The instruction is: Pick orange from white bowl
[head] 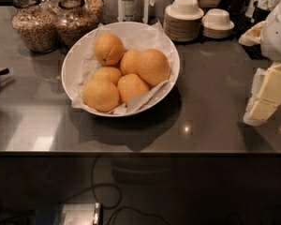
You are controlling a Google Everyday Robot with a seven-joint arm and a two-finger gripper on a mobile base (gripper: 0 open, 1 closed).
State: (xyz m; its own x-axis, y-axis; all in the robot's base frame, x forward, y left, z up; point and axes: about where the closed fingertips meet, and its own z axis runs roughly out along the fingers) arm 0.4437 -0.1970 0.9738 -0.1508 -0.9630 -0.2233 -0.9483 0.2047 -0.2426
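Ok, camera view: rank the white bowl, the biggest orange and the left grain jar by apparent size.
1. white bowl.
2. left grain jar, though cropped at the top and farther back.
3. orange.
The gripper is at the right edge, away from the bowl.
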